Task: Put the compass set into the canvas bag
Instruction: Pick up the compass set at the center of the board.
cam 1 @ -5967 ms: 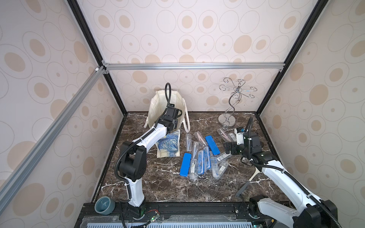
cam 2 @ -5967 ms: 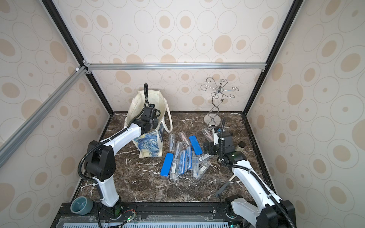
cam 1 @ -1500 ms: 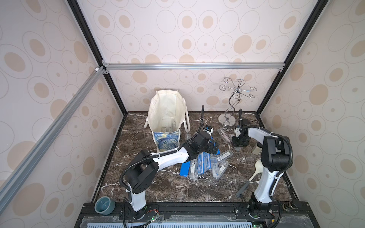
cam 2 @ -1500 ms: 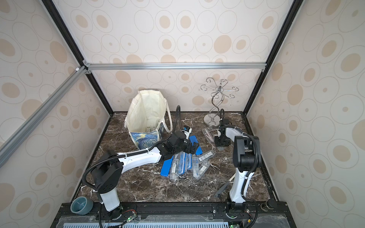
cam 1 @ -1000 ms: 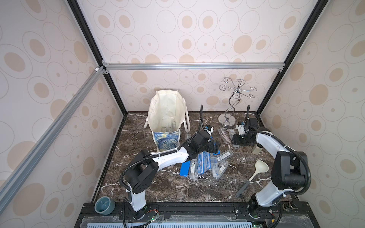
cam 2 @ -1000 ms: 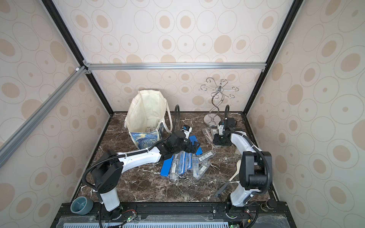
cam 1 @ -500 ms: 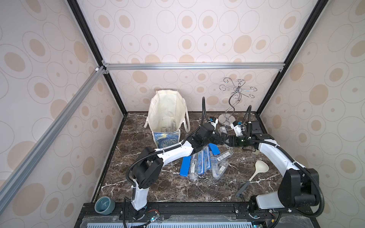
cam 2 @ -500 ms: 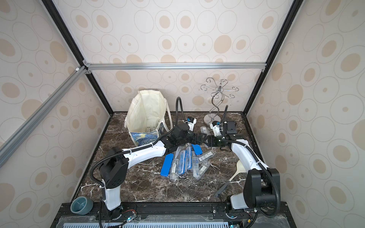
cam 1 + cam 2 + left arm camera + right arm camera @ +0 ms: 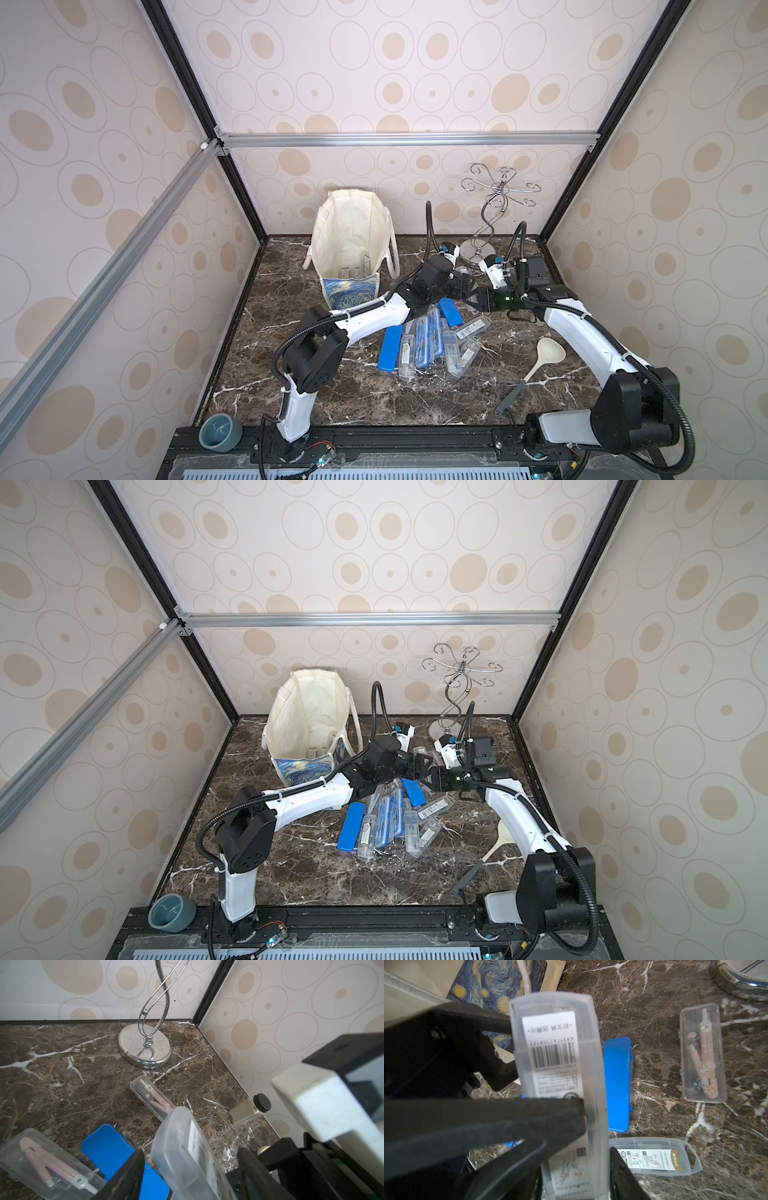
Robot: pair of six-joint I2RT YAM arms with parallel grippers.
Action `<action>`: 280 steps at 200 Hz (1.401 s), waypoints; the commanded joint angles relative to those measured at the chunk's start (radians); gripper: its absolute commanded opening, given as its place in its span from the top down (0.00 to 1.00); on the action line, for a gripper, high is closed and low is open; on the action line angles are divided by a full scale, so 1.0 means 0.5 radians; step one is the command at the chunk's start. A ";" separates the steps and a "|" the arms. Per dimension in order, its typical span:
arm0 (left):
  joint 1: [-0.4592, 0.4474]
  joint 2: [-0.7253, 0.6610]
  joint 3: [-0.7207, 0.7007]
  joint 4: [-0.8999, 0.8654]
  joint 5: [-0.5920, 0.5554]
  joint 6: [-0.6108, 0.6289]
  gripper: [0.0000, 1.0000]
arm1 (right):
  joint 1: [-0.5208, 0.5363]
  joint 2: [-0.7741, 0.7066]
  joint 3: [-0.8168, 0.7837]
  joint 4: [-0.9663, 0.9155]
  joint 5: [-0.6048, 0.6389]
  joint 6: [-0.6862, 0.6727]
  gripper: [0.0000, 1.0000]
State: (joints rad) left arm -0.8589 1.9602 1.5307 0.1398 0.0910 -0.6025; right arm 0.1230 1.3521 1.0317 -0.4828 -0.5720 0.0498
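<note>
Bare dark marble table (image 9: 365,399) lies open along the front edge, while the cream canvas bag (image 9: 353,232) stands open-mouthed near the back wall, a curled chrome stand (image 9: 484,249) apart in the far corner. Between them, above scattered clear and blue plastic cases (image 9: 428,336), the right gripper (image 9: 597,1126) clamps a frosted, barcode-labelled compass set (image 9: 554,1043) well to the right of the bag's painted face. The left gripper (image 9: 190,1151) straddles its other end, jaws half spread, not yet closed.

Canvas bag (image 9: 353,232) upright, compass cases (image 9: 428,336) heaped on marble (image 9: 365,395)
</note>
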 commanded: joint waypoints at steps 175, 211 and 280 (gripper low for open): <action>0.070 -0.018 -0.043 0.319 0.230 -0.156 0.84 | 0.016 -0.037 0.051 0.093 -0.037 0.034 0.20; 0.068 -0.018 0.091 0.130 0.141 -0.022 0.84 | 0.017 -0.107 -0.005 0.064 0.028 0.004 0.00; 0.094 -0.010 0.615 -0.353 -0.163 0.387 0.85 | 0.015 -0.395 -0.178 0.059 0.377 0.056 0.01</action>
State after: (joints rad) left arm -0.8288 1.9602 1.7157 0.0532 0.0944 -0.5270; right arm 0.1291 1.2079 0.9867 -0.4423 -0.4709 0.0708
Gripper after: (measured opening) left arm 0.200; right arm 0.995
